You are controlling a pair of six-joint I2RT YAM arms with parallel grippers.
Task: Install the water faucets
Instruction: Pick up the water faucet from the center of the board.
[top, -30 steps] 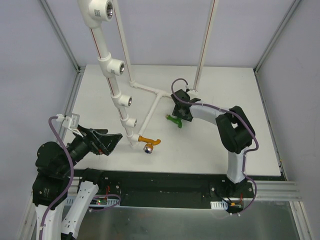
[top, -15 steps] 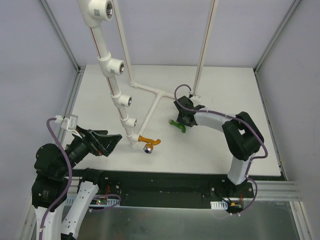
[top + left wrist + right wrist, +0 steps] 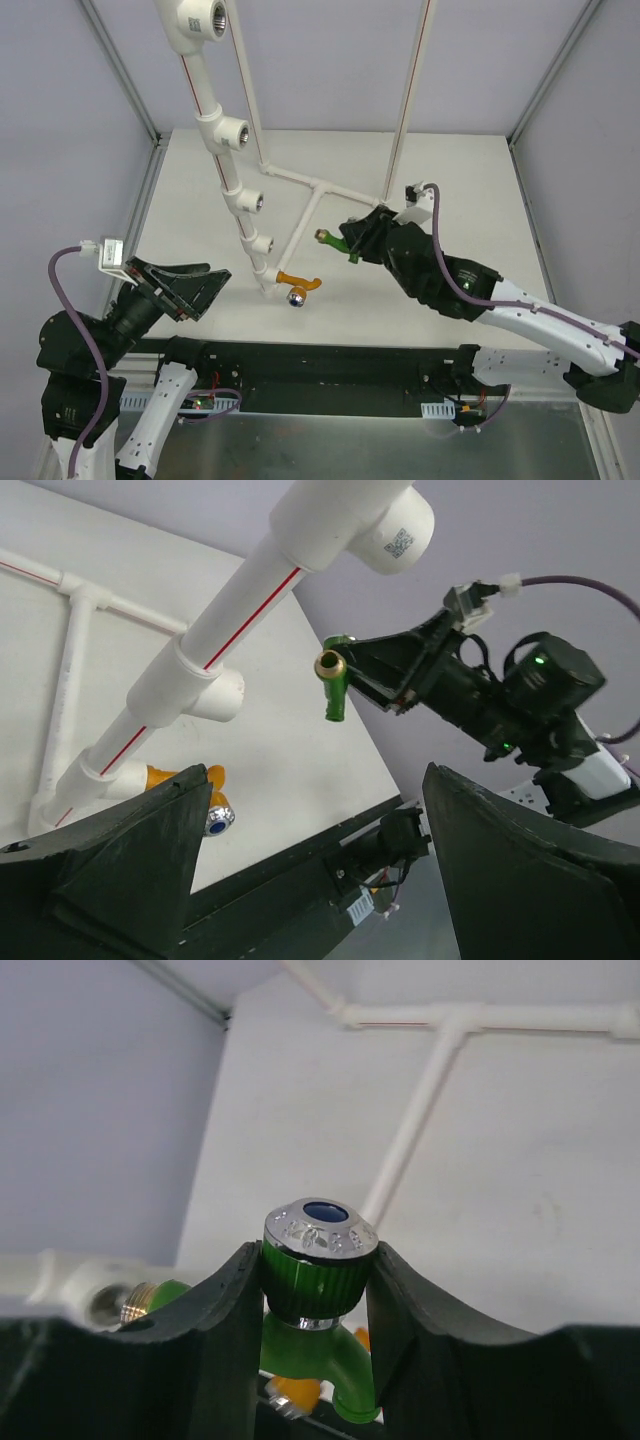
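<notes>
Across the floor of the walled cell a white table [image 3: 450,190] is laid. A frame of white pipes [image 3: 225,165] is set on it. One red-striped pipe is seen rising at a slant, with several fittings along it that have metal threaded holes. Thinner pipes are joined flat on the table behind it.

The right arm [image 3: 520,310] is stretched from the near right edge toward the middle of the table. The left arm [image 3: 90,340] is raised at the near left corner and pointed toward the slanted pipe.

The left gripper [image 3: 200,285] is held with its jaws spread wide, and nothing is seen between them. In the left wrist view its two dark fingers [image 3: 120,860] are seen far apart. The right gripper [image 3: 350,240] is clamped on the green tap [image 3: 353,254], and its fingers [image 3: 225,1300] are pressed against both sides of the tap's body, just under the shiny silver cap.

The green tap is held beside the slanted pipe but apart from it. Its brass threaded end is turned toward the left gripper. The orange tap [image 3: 298,283] is found low down, against the lowest fitting of the slanted pipe, with its silver end turned toward the near edge. Whether it is screwed in cannot be told.
</notes>
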